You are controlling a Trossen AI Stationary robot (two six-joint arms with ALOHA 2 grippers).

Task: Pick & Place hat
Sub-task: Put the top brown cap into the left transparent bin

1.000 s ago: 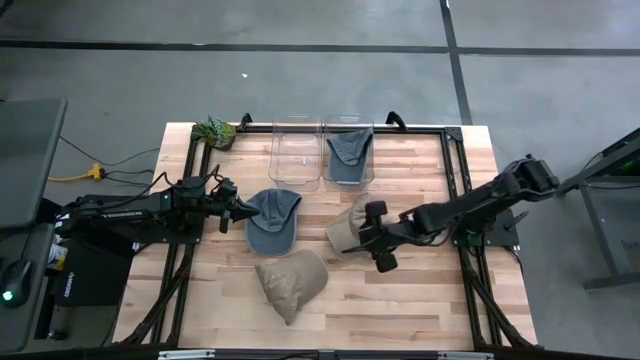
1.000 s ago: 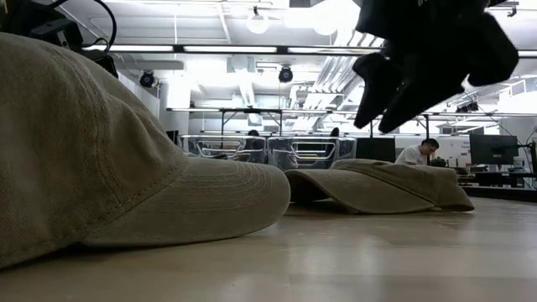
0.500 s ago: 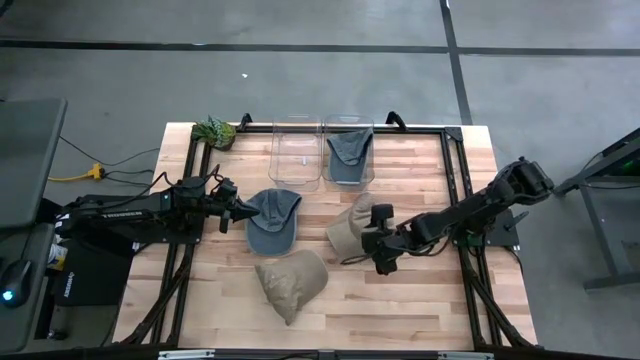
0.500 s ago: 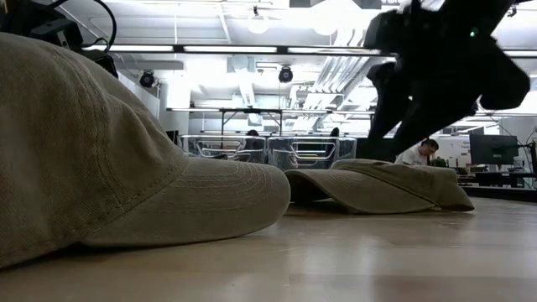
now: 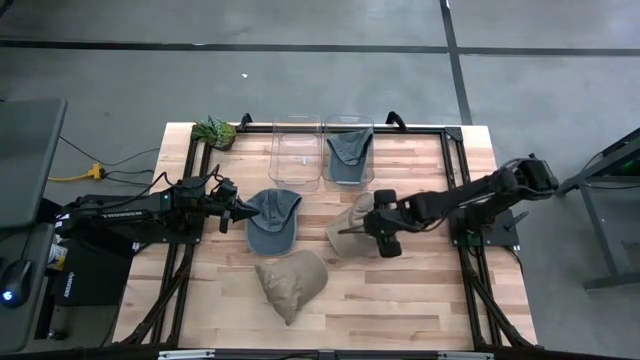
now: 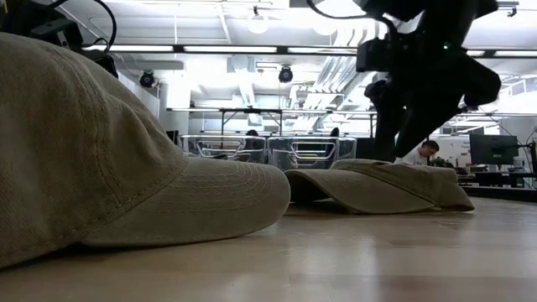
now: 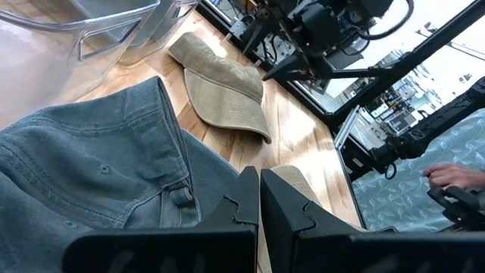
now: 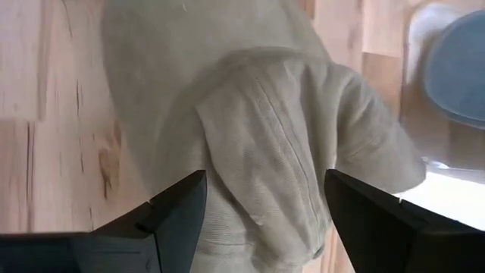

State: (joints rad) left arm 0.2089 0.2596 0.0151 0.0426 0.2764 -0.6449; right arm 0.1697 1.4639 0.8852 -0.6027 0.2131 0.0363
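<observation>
A tan cap (image 5: pixel 347 228) lies crown up at the table's middle right; in the low view this tan cap (image 6: pixel 394 189) rests on its brim. My right gripper (image 5: pixel 368 230) is open just above it. In the right wrist view its fingers (image 8: pixel 176 214) stand on either side of the crown (image 8: pixel 261 144). A blue-grey cap (image 5: pixel 272 220) lies at the middle left. My left gripper (image 5: pixel 241 213) is shut at that cap's left edge (image 7: pixel 163 163). A second tan cap (image 5: pixel 292 282) lies near the front edge. My right gripper comes at the tan cap's crown (image 8: pixel 303 182) from above, slanting from the table's right, with the fingers spread wide beside it; I cannot tell whether the tips touch the cloth. My left gripper lies level at the blue-grey cap's edge; I cannot tell if it touches.
Two clear bins stand at the far edge: the left bin (image 5: pixel 296 152) holds nothing, and the right bin (image 5: pixel 350 135) holds a blue-grey cap (image 5: pixel 349 155). A small plant (image 5: pixel 214 131) sits at the far left corner. Bare wood shows at the near right (image 5: pixel 420 300).
My right gripper has come down and moved toward the far edge, from beside the tan cap's near right side to over its crown, staying open. The caps have not moved.
</observation>
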